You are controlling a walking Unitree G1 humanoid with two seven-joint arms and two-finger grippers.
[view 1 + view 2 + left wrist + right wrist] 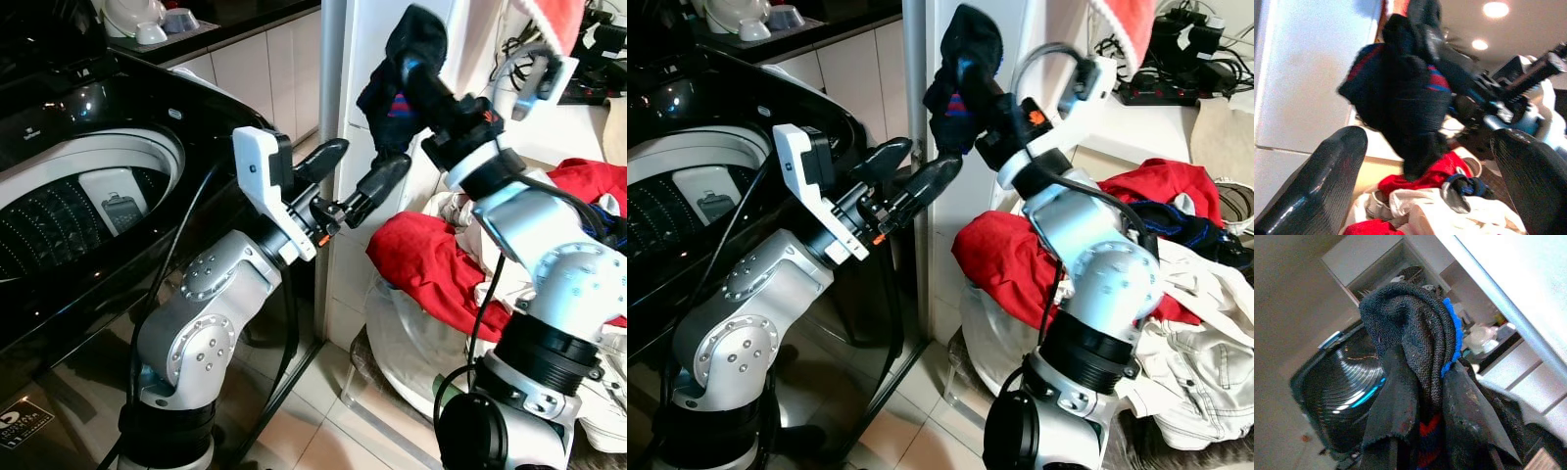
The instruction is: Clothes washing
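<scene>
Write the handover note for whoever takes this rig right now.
Right gripper: shut on a dark garment, held raised beside the white pillar.
Left gripper: open, empty, fingers pointing at the garment.
Washer drum: lid open, on the robot's left.
Laundry pile: red and white clothes at the right.
Done: one garment lifted.
Left: drop it into the drum, then load the pile.

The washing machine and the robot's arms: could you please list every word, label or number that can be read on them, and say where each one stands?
None can be read for certain.
Sticker on the washing machine's front lower corner: white print and a logo, too small and blurred to read.
Small orange mark on the right gripper's wrist: a logo or sign, too small to make out.
The dark garment clamped in that gripper bears red and blue stripes, no lettering.
</scene>
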